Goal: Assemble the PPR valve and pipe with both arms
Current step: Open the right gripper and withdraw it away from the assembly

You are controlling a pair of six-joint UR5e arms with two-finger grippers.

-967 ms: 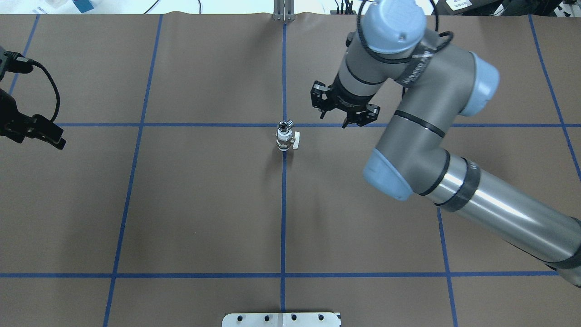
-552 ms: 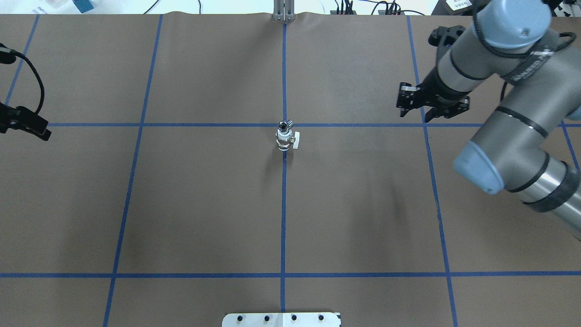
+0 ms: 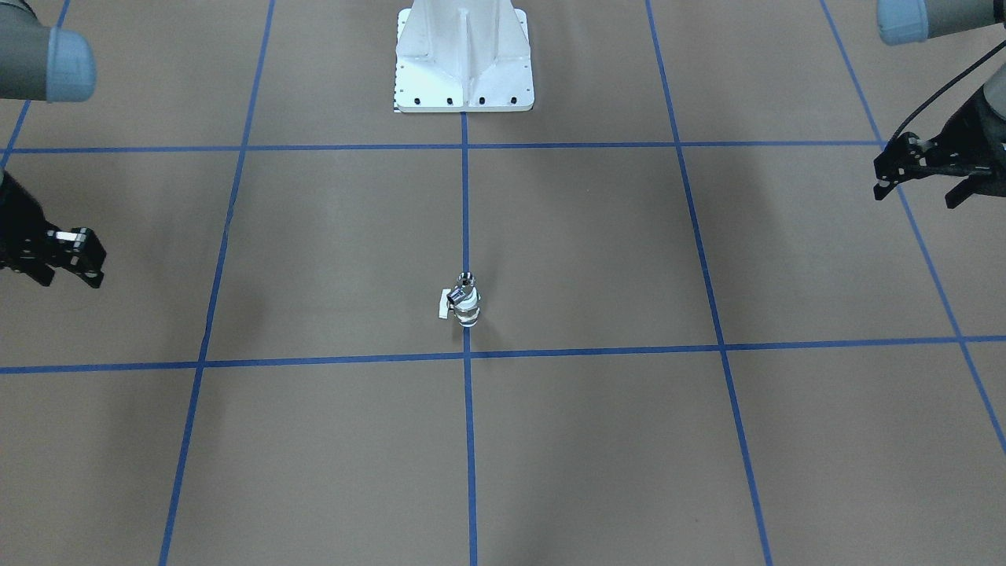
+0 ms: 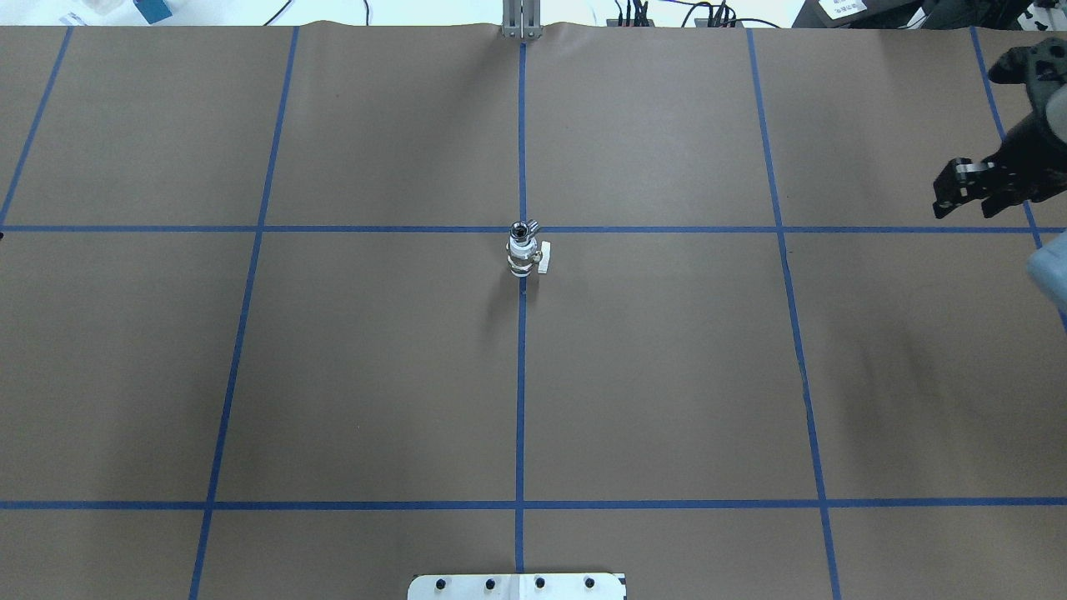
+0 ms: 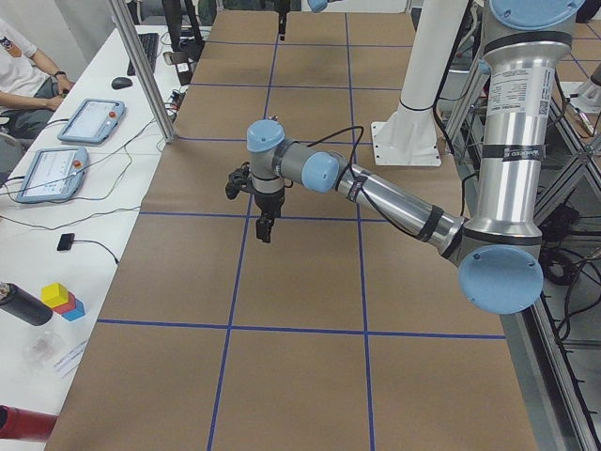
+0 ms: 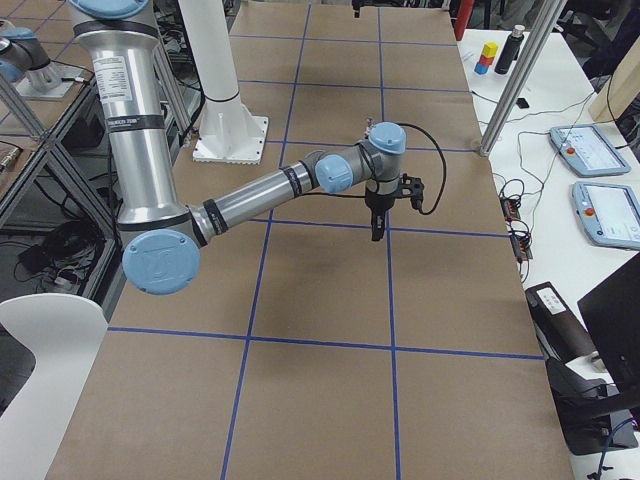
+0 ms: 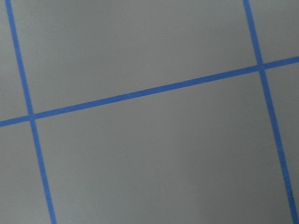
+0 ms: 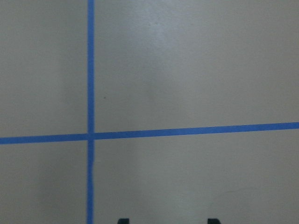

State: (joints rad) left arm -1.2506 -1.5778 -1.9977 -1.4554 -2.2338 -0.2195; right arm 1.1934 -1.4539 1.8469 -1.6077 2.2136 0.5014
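Note:
The shiny metal PPR valve (image 4: 523,257) stands upright at the table's centre where two blue tape lines cross, its small lever (image 4: 543,257) pointing toward the robot's right. The shiny pipe (image 4: 523,227) sits on the valve's top end. Both also appear in the front-facing view, the valve (image 3: 467,308) below the pipe (image 3: 466,280). My right gripper (image 4: 971,204) hangs open and empty far off at the right table edge; the front-facing view has it (image 3: 71,275) at its left. My left gripper (image 3: 917,196) is open and empty at the opposite edge, outside the overhead view.
The white pedestal base (image 3: 464,71) stands at the robot's side of the table. A metal post (image 4: 521,21) rises at the far edge. Side desks hold tablets (image 5: 89,120), coloured blocks (image 5: 61,299) and cables; a seated person (image 5: 23,66) is beside one.
My right arm swung from just beside the valve out to the right table edge. My left gripper slid out of the overhead view on the left. Valve and pipe stayed put.

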